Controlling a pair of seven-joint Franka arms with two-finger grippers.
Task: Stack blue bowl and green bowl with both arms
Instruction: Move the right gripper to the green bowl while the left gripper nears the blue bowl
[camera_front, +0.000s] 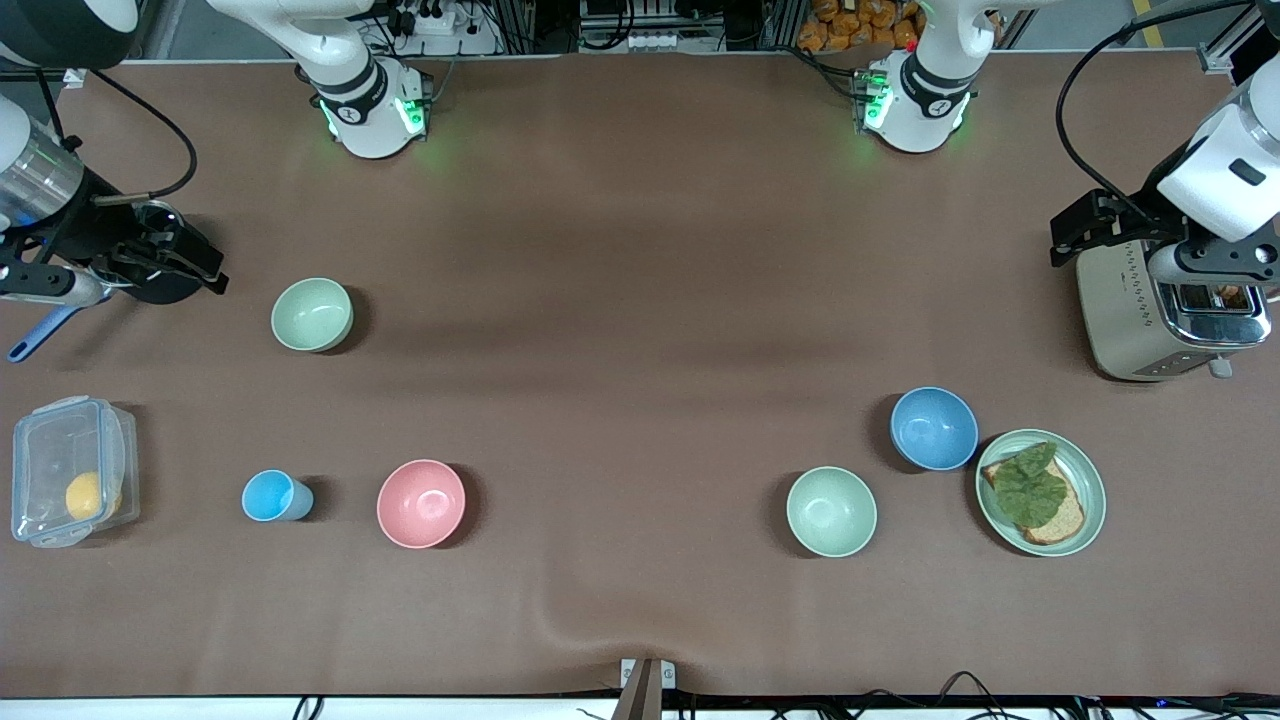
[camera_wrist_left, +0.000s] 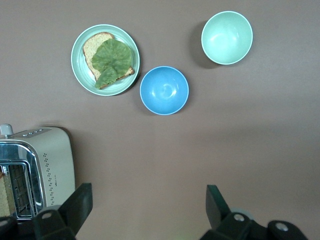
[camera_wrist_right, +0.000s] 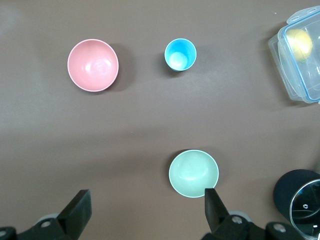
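Left gripper is hanging wide open over the toaster, right gripper likewise over the pot. Blue bowl, at the plate's ten o'clock, and green bowl are looking light, slick: pinch the rims.

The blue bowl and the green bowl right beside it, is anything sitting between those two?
No. In the left wrist view only bare brown table separates the blue bowl from the green bowl; the front view shows the same gap.
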